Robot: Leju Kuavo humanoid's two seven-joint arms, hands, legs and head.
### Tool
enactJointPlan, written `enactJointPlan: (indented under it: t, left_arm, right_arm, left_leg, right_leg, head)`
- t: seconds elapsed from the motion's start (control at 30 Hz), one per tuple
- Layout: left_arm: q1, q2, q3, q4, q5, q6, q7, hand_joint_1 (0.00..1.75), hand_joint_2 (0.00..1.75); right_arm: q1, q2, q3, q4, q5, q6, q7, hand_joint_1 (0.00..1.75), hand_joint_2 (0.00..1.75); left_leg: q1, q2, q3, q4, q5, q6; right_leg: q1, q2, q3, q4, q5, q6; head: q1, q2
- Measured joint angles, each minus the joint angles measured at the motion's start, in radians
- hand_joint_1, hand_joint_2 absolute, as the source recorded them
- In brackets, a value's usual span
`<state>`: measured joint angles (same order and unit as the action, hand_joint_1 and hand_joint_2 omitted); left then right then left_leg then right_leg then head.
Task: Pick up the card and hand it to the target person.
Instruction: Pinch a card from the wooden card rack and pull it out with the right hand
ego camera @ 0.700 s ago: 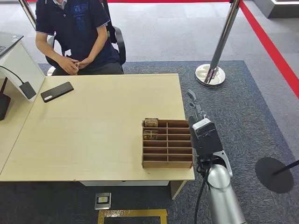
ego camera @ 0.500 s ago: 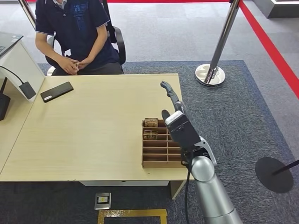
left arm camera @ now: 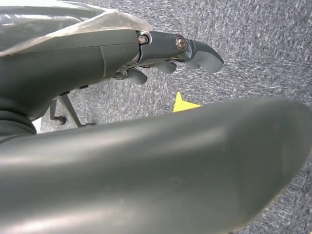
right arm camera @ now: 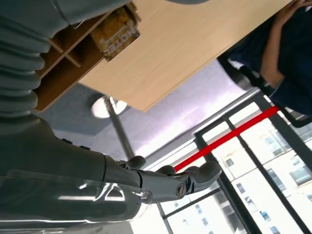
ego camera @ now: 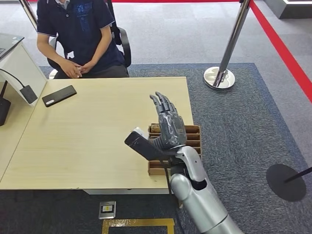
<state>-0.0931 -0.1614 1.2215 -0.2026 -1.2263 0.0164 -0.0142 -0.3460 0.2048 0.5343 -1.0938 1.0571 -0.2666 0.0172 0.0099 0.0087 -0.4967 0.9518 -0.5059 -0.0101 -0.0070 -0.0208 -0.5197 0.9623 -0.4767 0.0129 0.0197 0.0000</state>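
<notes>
A wooden divided box stands on the desk's near right part. Brown cards sit in its slots at one end, seen close in the right wrist view beside the box. My right hand hovers over the box with its fingers stretched out and apart, pointing away toward the far edge, holding nothing. It hides most of the box in the head view. The seated person in a dark shirt is at the desk's far left, hands clasped. My left hand hangs over the carpet, holding nothing.
A black phone lies on the desk near the person. A white stand with cables is at the far left. A chrome post base stands on the carpet right of the desk.
My right arm has swung left from beside the desk's right edge to above the box, and the hand has turned so its spread fingers point forward.
</notes>
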Motion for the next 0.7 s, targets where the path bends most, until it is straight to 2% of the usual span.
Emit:
enactJointPlan:
  t: [0.1,0.23,0.53,0.7]
  left_arm:
    - [0.0,0.0,0.0,0.0,-0.001,0.0,0.0,0.0,0.0]
    - [0.0,0.0,0.0,0.0,-0.006,-0.005,-0.001,0.0,0.0]
    - [0.0,0.0,0.0,0.0,-0.012,-0.008,-0.013,0.0,0.0]
    - [0.0,0.0,0.0,0.0,-0.008,-0.008,-0.014,0.0,0.0]
  right_arm:
    - [0.02,-0.002,0.016,-0.012,0.145,-0.028,0.06,0.0,1.75]
    - [0.043,-0.003,0.02,-0.029,0.256,-0.034,0.084,0.0,1.75]
    - [0.061,-0.002,0.018,-0.036,0.349,-0.02,0.084,0.0,1.75]
    - [0.051,0.008,0.018,-0.006,0.308,-0.008,0.049,0.03,1.75]
  left_leg:
    - [0.0,0.0,0.0,0.0,0.0,0.0]
    - [0.0,0.0,0.0,0.0,0.0,0.0]
    - [0.0,0.0,0.0,0.0,0.0,0.0]
    - [0.0,0.0,0.0,0.0,0.0,0.0]
  right_leg:
    - [0.0,0.0,0.0,0.0,0.0,0.0]
    - [0.0,0.0,0.0,0.0,0.0,0.0]
    - [0.0,0.0,0.0,0.0,0.0,0.0]
    - [0.0,0.0,0.0,0.0,0.0,0.0]
  head:
    - [0.0,0.0]
    - [0.0,0.0]
    - [0.0,0.0]
    - [0.0,0.0]
